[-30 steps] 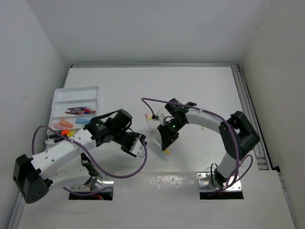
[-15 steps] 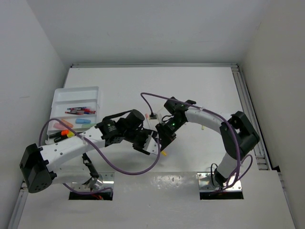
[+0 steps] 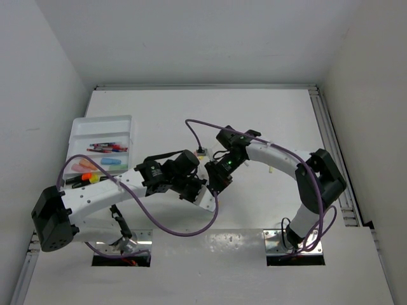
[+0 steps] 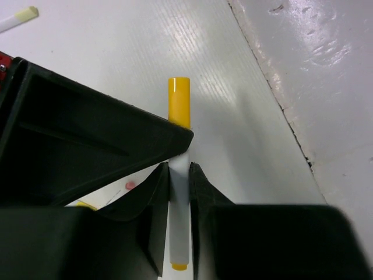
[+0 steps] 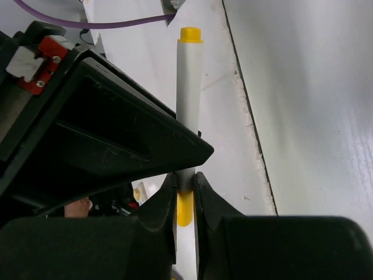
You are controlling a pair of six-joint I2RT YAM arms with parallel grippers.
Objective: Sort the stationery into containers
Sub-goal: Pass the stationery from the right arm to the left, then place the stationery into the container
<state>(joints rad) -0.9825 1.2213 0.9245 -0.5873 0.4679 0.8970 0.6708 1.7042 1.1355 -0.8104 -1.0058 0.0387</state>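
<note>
The left gripper (image 4: 179,175) and the right gripper (image 5: 185,181) are both pinching one thin white yellow-capped pen (image 4: 179,99) between them, apparently handing it over.

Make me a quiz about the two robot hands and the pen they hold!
1. True or false: the left hand and the right hand are both shut on one white pen.
2. What colour is the pen's cap? A red, B yellow, C blue.
3. Fill in: seen from above, the sorted pens lie in a white ____ on the table's left side.
Key: 1 true; 2 B; 3 tray.
</note>
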